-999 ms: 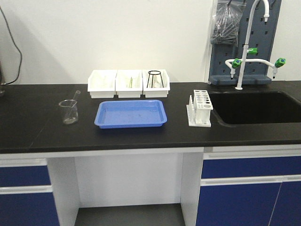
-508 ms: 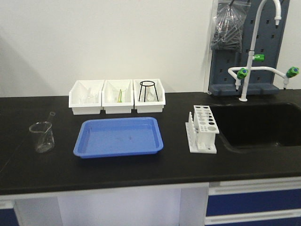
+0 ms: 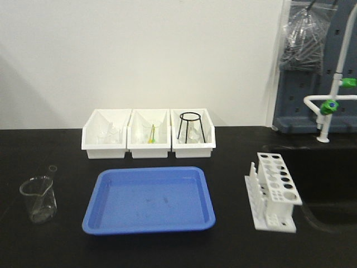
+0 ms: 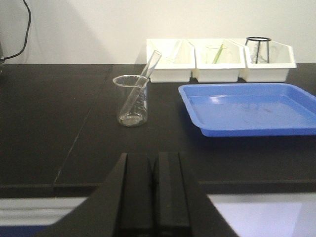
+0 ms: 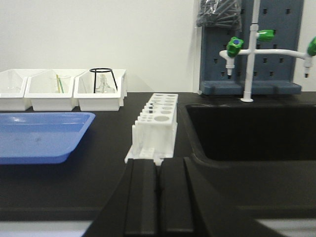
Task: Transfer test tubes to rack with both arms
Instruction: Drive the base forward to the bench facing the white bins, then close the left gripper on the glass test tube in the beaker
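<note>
One clear test tube (image 4: 143, 81) leans in a glass beaker (image 4: 132, 100) on the black counter; in the front view the beaker (image 3: 38, 199) is at the left and the tube barely shows. The white rack (image 3: 273, 191) stands right of the blue tray (image 3: 149, 199), beside the sink; it also shows in the right wrist view (image 5: 155, 126). My left gripper (image 4: 153, 163) is shut and empty, at the counter's front edge, well short of the beaker. My right gripper (image 5: 159, 170) is shut and empty, just in front of the rack. Neither gripper shows in the front view.
Three white bins (image 3: 149, 133) stand in a row at the back; the right one holds a black wire stand (image 3: 191, 127). A sink basin (image 5: 252, 131) lies right of the rack, with a white tap (image 5: 251, 49) with green handles and a grey pegboard (image 5: 249, 42) behind.
The front view has moved closer to the counter and shifted: the tray, bins and rack appear larger and lower, and the cabinet fronts have left the frame. The objects themselves have not moved.
</note>
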### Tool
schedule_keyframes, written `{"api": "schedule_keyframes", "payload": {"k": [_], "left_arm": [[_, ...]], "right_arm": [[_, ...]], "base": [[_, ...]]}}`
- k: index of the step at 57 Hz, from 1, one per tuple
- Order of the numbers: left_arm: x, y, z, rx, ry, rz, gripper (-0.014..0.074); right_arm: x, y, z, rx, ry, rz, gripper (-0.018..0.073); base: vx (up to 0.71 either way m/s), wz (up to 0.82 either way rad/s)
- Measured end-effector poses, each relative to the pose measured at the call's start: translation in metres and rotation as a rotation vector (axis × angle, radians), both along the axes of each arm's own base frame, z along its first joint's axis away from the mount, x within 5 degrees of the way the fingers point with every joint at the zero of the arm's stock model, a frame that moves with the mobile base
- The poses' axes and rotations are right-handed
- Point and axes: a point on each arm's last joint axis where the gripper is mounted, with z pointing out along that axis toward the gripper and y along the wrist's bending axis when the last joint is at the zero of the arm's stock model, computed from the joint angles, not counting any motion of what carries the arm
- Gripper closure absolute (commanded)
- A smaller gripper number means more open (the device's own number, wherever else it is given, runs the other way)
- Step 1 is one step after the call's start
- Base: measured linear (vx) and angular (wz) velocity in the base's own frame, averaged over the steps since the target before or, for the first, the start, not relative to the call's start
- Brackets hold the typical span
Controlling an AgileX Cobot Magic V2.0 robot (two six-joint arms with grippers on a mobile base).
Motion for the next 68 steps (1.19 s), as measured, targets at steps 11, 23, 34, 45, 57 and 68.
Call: {"api": "schedule_keyframes", "payload": {"k": [11, 23, 34, 45, 57, 68], "left_arm": [[0.0, 0.0, 0.0, 0.0, 0.0, 0.0, 0.0601], [0.0, 0.0, 0.0, 0.0, 0.0, 0.0, 0.0601], [0.0, 0.0, 0.0, 0.0, 0.0, 0.0, 0.0601], [0.0, 0.0, 0.0, 0.0, 0.0, 0.0, 0.0601], [0.0, 0.0, 0.0, 0.0, 0.0, 0.0, 0.0601], [0.0, 0.0, 0.0, 0.0, 0.0, 0.0, 0.0601]], "right_arm": [[0.0, 0.0, 0.0, 0.0, 0.0, 0.0, 0.0568], [0.0, 0.0, 0.0, 0.0, 0.0, 0.0, 0.0568], [0.0, 0.0, 0.0, 0.0, 0.0, 0.0, 0.0568], [0.0, 0.0, 0.0, 0.0, 0.0, 0.0, 0.0568], [0.0, 0.0, 0.0, 0.0, 0.0, 0.0, 0.0568], [0.0, 0.0, 0.0, 0.0, 0.0, 0.0, 0.0568]], "base": [[0.37, 0.1], [0.3, 0.05], [0.24, 0.01], [0.17, -0.02], [0.12, -0.03], [0.08, 0.0]]}}
